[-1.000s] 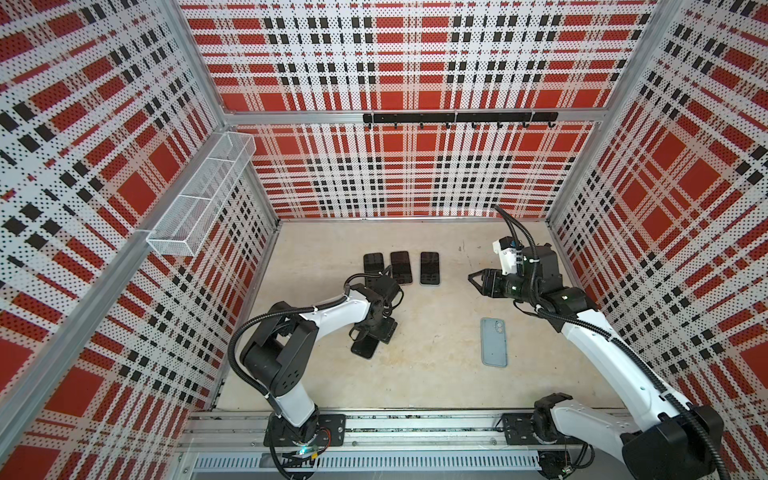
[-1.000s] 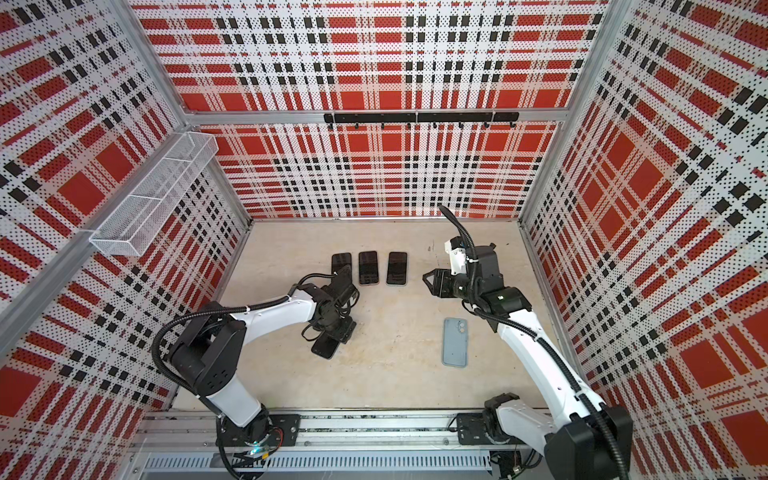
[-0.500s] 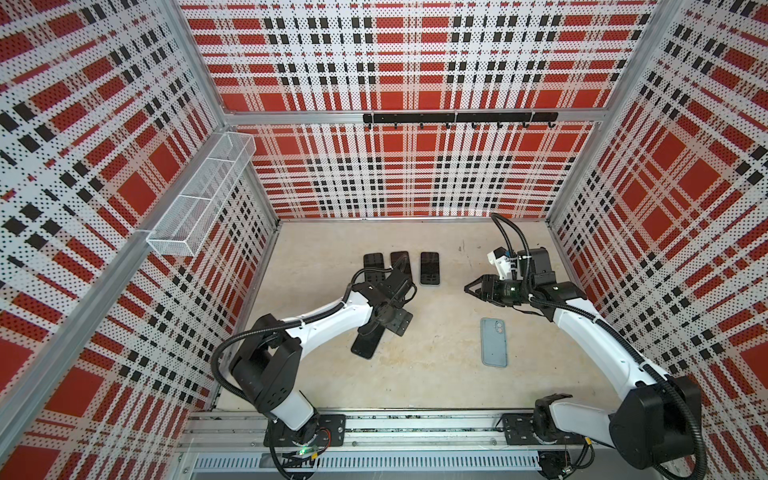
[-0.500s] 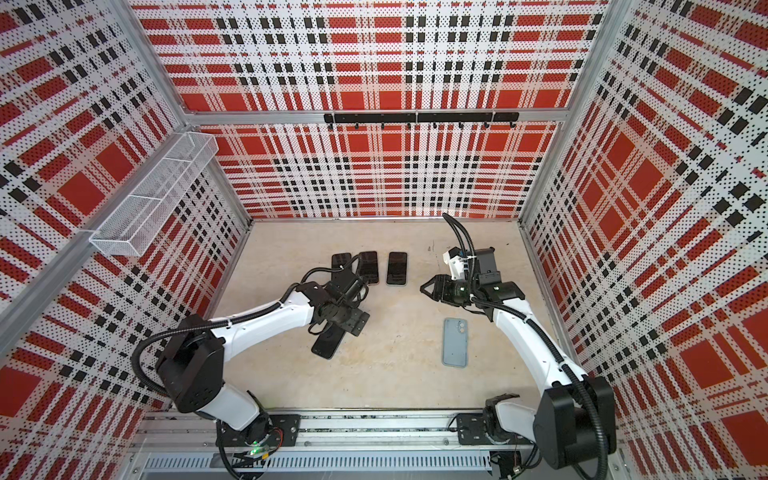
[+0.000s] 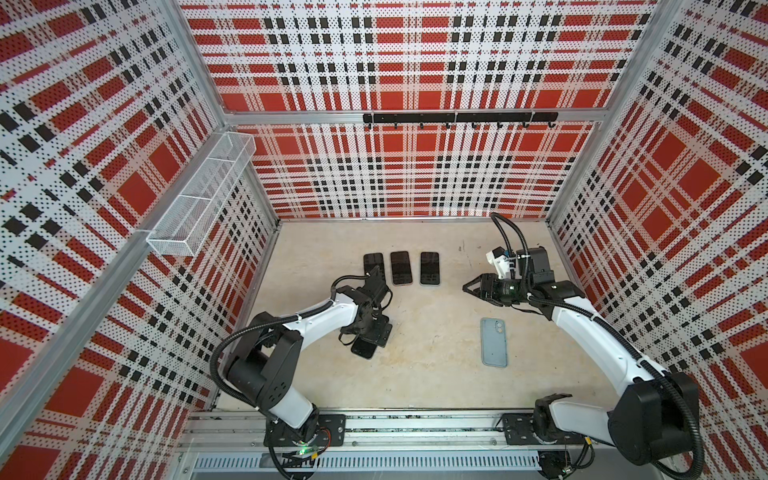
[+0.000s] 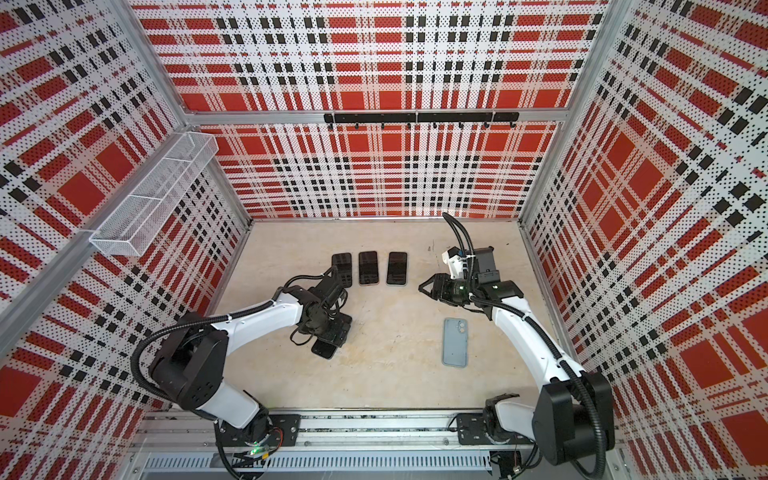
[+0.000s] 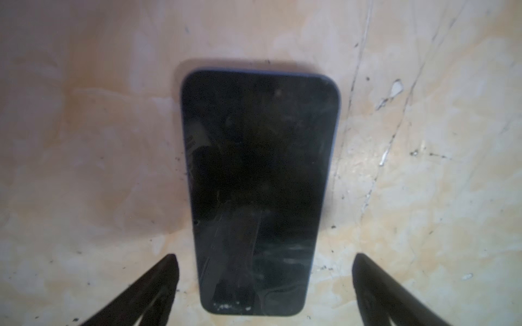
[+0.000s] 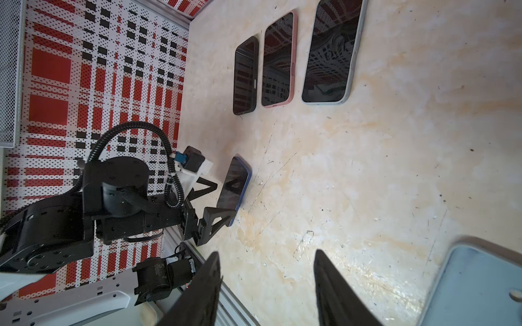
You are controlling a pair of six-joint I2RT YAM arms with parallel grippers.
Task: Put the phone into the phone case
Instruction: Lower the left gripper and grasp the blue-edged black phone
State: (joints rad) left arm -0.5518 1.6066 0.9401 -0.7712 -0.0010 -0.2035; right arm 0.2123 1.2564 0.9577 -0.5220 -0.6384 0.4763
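— The left gripper (image 7: 264, 256) has spread wide, astride one end of the dark phone (image 7: 260, 192), which lies flat.
— And the case?
— The blue case (image 5: 493, 341) is well apart. The right gripper (image 5: 471, 286) hangs parted and empty. Best to pinch the phone's long edges squarely.

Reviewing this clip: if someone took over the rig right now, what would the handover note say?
Left gripper: open, low over the table, fingers either side of the dark phone, not gripping it.
Right gripper: open, empty, clear of phone and case.
Phone lies flat, screen up, on the left side; the light blue phone case lies flat on the right side, apart from it.
Three other phones sit in a row at the back.
Done: nothing inserted yet.
Left: grasp the phone, carry it to the case, press it in.
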